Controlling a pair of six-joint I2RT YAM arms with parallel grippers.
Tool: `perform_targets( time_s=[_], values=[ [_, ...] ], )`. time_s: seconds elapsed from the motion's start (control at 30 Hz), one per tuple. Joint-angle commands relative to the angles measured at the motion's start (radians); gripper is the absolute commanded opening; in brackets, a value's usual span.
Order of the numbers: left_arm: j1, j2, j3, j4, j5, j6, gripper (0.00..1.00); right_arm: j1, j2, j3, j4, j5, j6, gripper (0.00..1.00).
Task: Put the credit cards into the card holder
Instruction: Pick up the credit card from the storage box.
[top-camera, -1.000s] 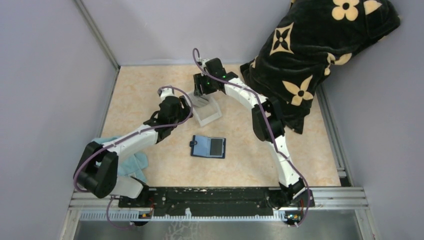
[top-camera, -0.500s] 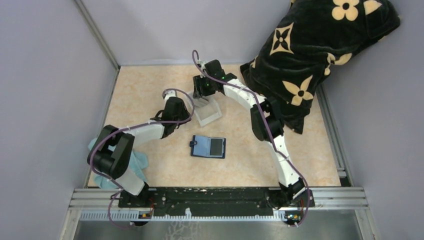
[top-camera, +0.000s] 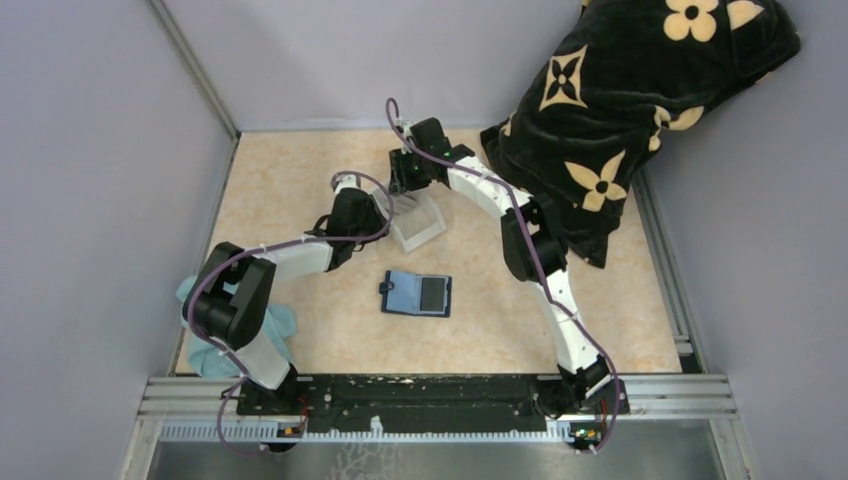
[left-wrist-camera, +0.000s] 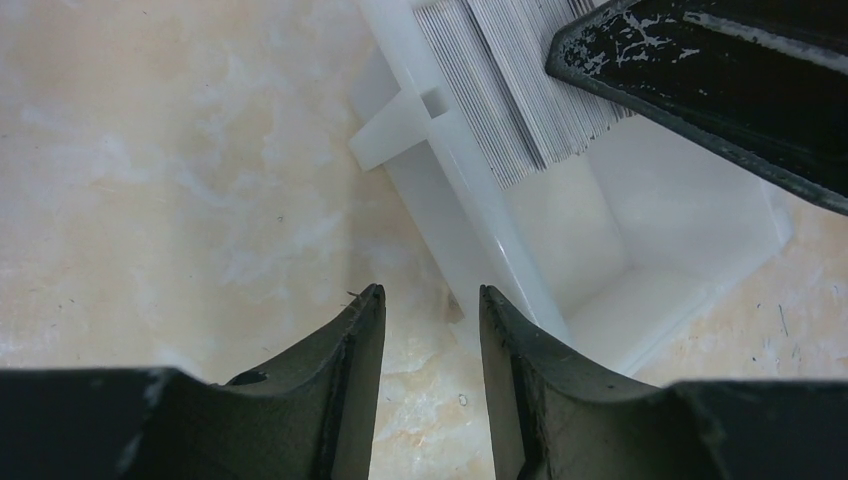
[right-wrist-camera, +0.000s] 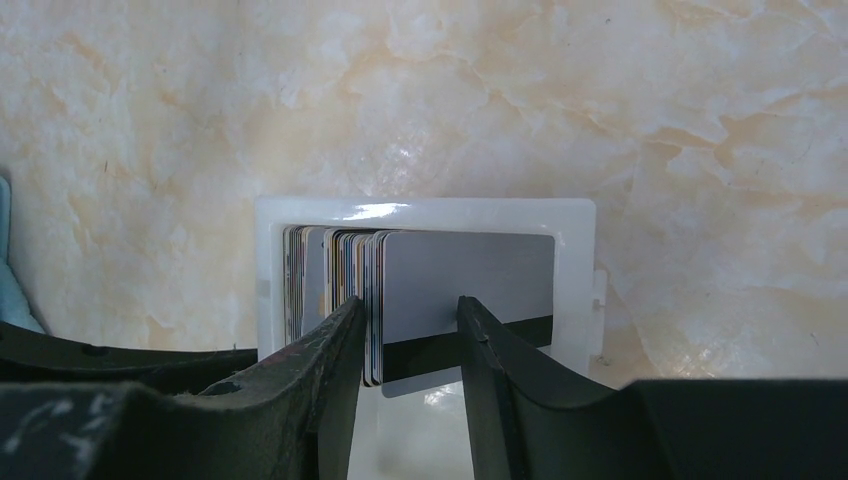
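Note:
The credit cards (right-wrist-camera: 460, 270) stand on edge as a packed stack in a white tray (right-wrist-camera: 425, 208), the nearest one grey with a black stripe. My right gripper (right-wrist-camera: 408, 305) is open over the tray. Its fingers straddle the front few cards, with a gap still showing on the grey card's side. My left gripper (left-wrist-camera: 428, 293) is open and holds nothing. Its tips sit low at the tray's outer wall (left-wrist-camera: 470, 220), beside the card stack (left-wrist-camera: 510, 90). The card holder (top-camera: 417, 294), a navy wallet, lies open on the table nearer the arm bases than the tray (top-camera: 425, 232).
A black blanket with tan flowers (top-camera: 640, 110) fills the back right corner. A teal cloth (top-camera: 275, 325) lies under the left arm near its base. Grey walls close off the left, back and right sides of the table.
The left arm has lowered at the tray's side and its jaws have narrowed. The right gripper's jaws have narrowed around the front cards.

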Motion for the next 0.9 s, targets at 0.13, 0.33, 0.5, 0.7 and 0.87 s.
perform_targets(
  time_s=[0.13,0.33,0.5,0.7,0.87],
  values=[
    [0.007,0.025,0.029,0.056,0.041,0.002,0.47,0.042,-0.016,0.058,-0.031,0.011,0.0,0.38],
    [0.008,0.024,0.032,0.058,0.046,0.002,0.46,0.056,-0.034,0.06,-0.037,0.025,-0.001,0.38],
    [0.01,0.026,0.035,0.06,0.049,-0.001,0.46,0.06,-0.048,0.062,-0.045,0.028,-0.003,0.35],
    [0.013,0.031,0.033,0.061,0.041,-0.012,0.47,0.062,-0.067,0.049,-0.044,0.035,-0.007,0.31],
    [0.015,0.04,0.033,0.067,0.031,-0.031,0.47,0.062,-0.094,0.023,-0.032,0.042,-0.013,0.31]
  ],
)
